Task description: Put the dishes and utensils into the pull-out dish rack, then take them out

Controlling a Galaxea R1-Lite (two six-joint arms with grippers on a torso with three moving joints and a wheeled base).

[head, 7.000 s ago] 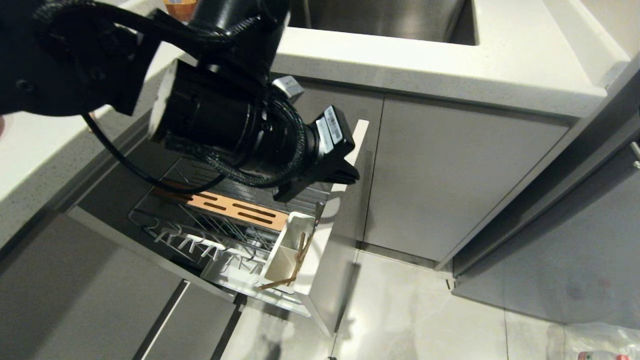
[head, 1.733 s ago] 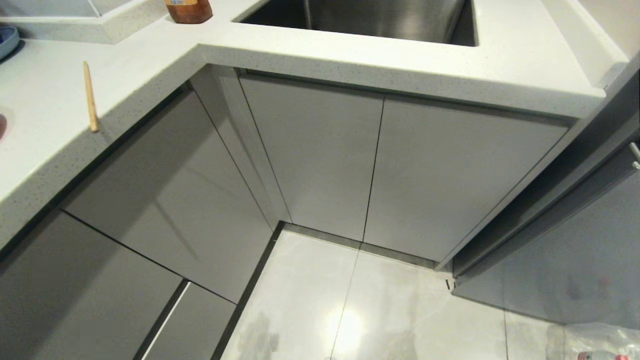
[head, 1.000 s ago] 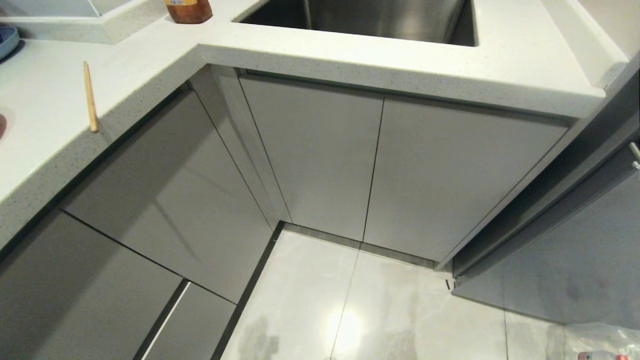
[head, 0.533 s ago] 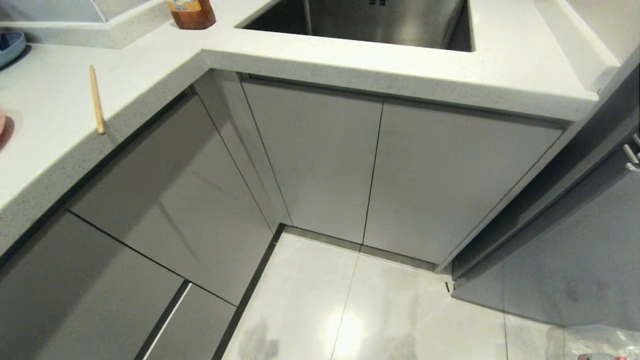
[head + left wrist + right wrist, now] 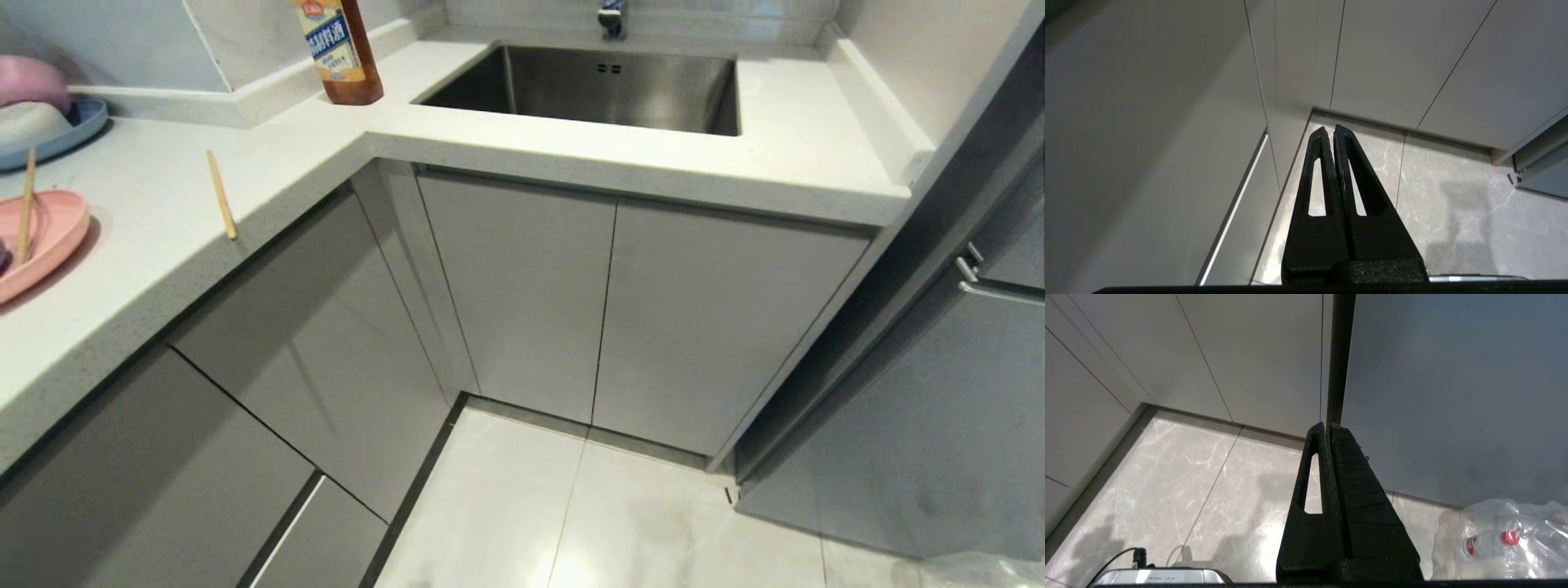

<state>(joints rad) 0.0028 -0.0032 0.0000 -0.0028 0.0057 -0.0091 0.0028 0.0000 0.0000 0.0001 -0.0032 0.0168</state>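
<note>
With left gripper [image 5: 1330, 130] and right gripper [image 5: 1327, 426] both pressed together, empty and hanging over the floor, treat unloading as finished. Confirm thin light-brown wooden chopstick [image 5: 221, 194] at white speckled countertop [image 5: 269, 163] front edge, second chopstick [image 5: 25, 206] across flat pink plate [image 5: 51, 237] at left edge, rack out of sight behind shut grey fronts.

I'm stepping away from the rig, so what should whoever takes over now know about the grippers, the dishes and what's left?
Left gripper: fingers shut, empty, hanging over the floor by the cabinet fronts. Right gripper: the same.
No dish rack shows; all cabinet fronts are closed.
On the countertop at the robot's left: pink plate with one chopstick leaning on it; a second chopstick near the counter edge; blue dish further back, holding a pale item and a pink one. Spoon not visible.
Done, judging by this: things unloaded, rack pushed in.
Left: probably nothing; confirm where the spoon is.
</note>
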